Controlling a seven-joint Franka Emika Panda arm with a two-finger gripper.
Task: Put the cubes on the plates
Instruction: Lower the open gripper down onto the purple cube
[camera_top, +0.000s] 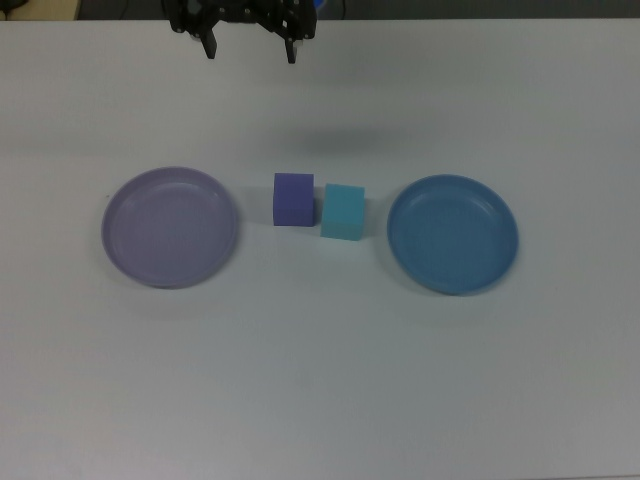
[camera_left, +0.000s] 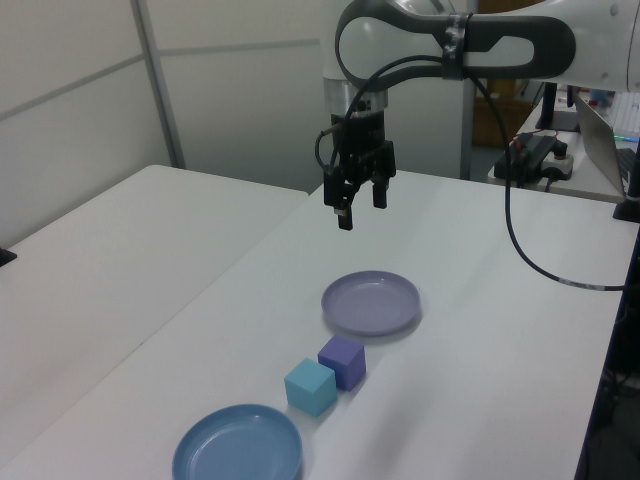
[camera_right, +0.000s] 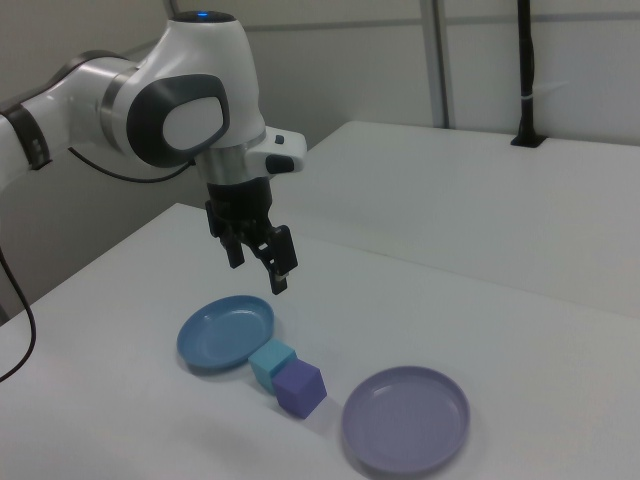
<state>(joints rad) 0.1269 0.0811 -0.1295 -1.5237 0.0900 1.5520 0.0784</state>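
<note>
The gripper (camera_top: 250, 47) hangs released, fingers apart, high above the table (camera_top: 320, 400). Both cubes lie below it, toward the top view's bottom: the purple cube (camera_top: 294, 199) nearer, a small gap from the turquoise cube (camera_top: 343, 212).

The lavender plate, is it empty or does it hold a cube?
Empty. The lavender plate shows only its bare inside; both cubes sit on the table beside it.

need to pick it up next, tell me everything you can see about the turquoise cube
The turquoise cube is a small, matte, plain-faced block resting flat on the white table, slightly turned. It sits between the two plates, closer to the blue plate and not on it, right beside the purple-blue cube. Nothing grips it.
</note>
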